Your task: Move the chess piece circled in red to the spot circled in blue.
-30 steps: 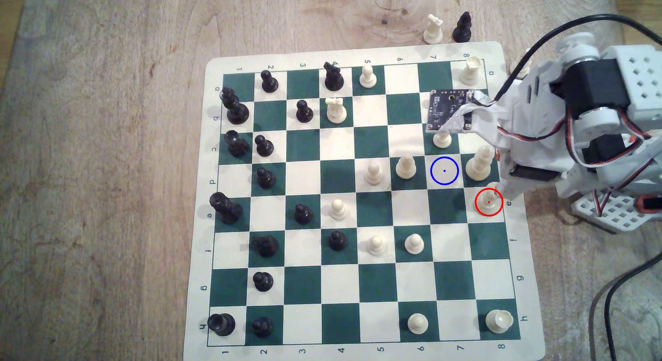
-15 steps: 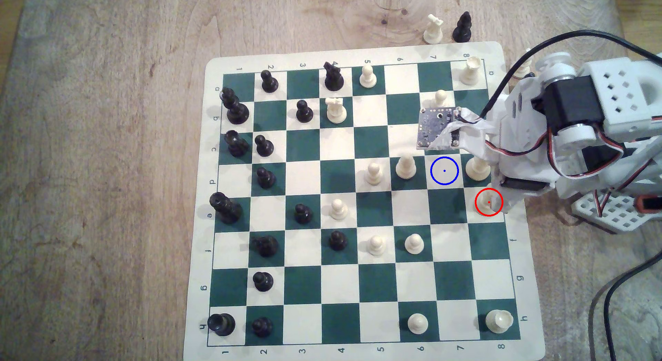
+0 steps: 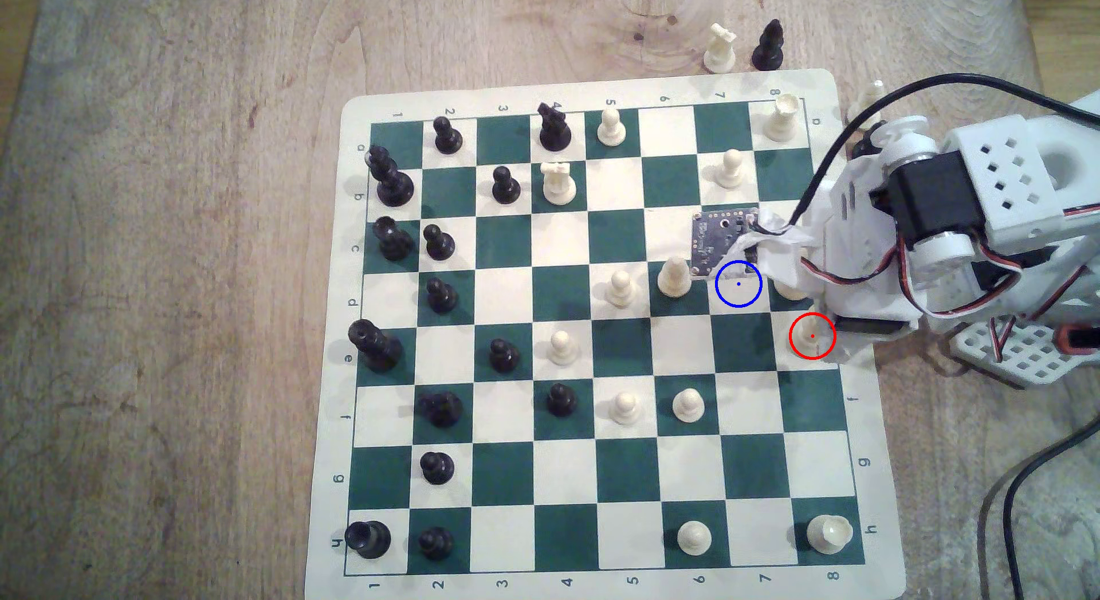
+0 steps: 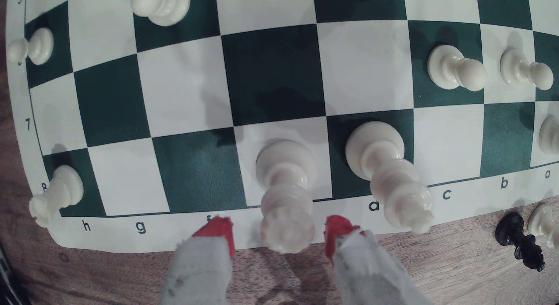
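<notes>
Claw (image 4: 279,232) spread wide astride tall cream piece (image 4: 286,196) at board edge (image 4: 151,235).

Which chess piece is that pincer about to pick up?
Find the board edge nearest the robot arm. The target piece stands there on a cream square, between the pincer's red tips. It has a notched crown, unlike the cross-topped neighbour, and is far taller than the pawns.

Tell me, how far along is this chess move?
Done: nothing moved; the tall cream piece stands on its red-ringed square. In hand: the open gripper brackets its top, fingertips not touching. Left: grip, lift, set it on the blue-ringed square.
</notes>
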Motion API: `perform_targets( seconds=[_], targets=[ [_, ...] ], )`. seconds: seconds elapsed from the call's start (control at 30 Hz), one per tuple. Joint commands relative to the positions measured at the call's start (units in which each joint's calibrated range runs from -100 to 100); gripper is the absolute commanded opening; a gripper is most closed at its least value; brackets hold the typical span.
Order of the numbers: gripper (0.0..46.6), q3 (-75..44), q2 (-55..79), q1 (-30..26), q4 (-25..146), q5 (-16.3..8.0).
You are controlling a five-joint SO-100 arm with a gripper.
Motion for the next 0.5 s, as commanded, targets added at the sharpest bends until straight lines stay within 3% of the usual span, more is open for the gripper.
perform_targets(
  seconds=[0.0, 0.47],
  targets=[
    [16.1, -0.94, 0.32, -0.17, -0.51, 0.05],
    [12.8, -0.94, 1.76, -1.11, -1.82, -0.24]
  ],
)
